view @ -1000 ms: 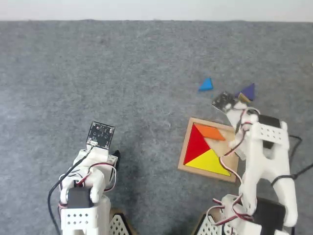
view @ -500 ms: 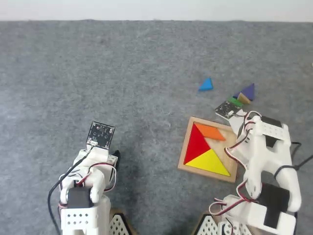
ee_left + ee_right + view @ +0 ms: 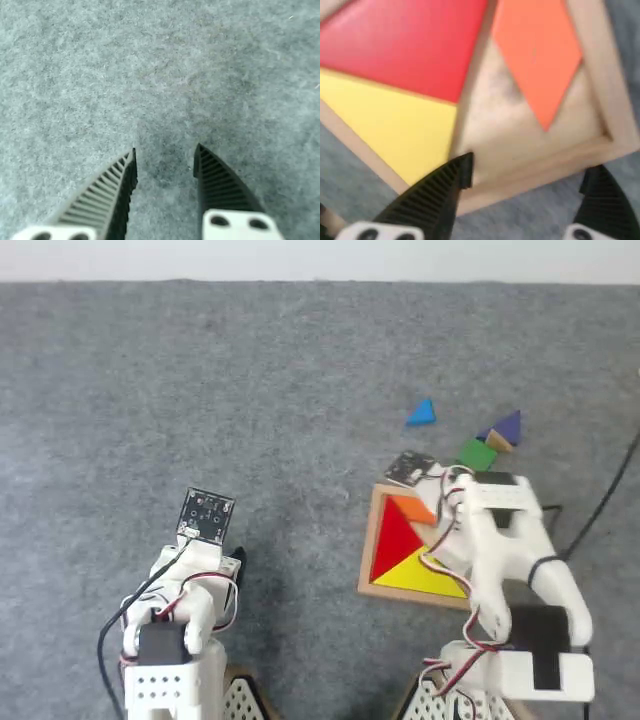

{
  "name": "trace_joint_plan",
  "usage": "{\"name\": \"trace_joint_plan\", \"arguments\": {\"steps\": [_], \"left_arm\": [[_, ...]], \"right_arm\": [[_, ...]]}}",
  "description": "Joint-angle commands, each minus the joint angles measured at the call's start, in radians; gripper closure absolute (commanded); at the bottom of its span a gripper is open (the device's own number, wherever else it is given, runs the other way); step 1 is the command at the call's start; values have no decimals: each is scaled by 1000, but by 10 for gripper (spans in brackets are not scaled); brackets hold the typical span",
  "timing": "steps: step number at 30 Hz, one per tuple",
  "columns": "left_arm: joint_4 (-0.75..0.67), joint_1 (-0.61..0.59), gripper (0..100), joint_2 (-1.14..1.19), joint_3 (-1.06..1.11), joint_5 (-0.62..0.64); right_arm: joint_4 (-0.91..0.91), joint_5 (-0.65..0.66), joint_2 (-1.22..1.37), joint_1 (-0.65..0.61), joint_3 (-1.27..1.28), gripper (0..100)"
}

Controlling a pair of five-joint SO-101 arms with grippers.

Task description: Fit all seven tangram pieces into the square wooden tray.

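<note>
Grey felt table cover (image 3: 250, 380).

Tray floor: bare wood (image 3: 505, 125) runs as a lane between the red triangle (image 3: 410, 45) and yellow triangle (image 3: 390, 125) on one side and the orange parallelogram (image 3: 535, 55) on the other.
Tray rim: the raised wall (image 3: 615, 100) borders that lane; the right gripper (image 3: 532, 167), jaws parted, stands across it.
Over the tray: the right arm (image 3: 500, 540) covers its right part from above.
Far cluster: green square (image 3: 476, 454), purple triangle (image 3: 508, 426) and a small tan piece (image 3: 497, 441) crowd together.
Blue triangle (image 3: 421, 413): alone, carpet all round.
Left side: the left gripper (image 3: 165, 155), jaws apart, over bare carpet (image 3: 250, 390); broad carpet between the left arm (image 3: 185, 610) and the tray.
</note>
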Motion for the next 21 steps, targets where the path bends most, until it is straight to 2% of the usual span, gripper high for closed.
{"name": "trace_joint_plan", "arguments": {"steps": [1,10,13,16,21], "left_arm": [[6,-3,817,-20,-13,9],[6,-3,817,-20,-13,9],[6,-3,817,-20,-13,9],[6,-3,817,-20,-13,9],[6,-3,817,-20,-13,9]], "right_arm": [[-25,-81,18,-96,-25,652],[-25,-153,-47,-61,-75,652],[-1,-157,-171,-1,-87,652],[96,-100,-314,62,-106,652],[156,-14,-466,259,-158,652]]}}
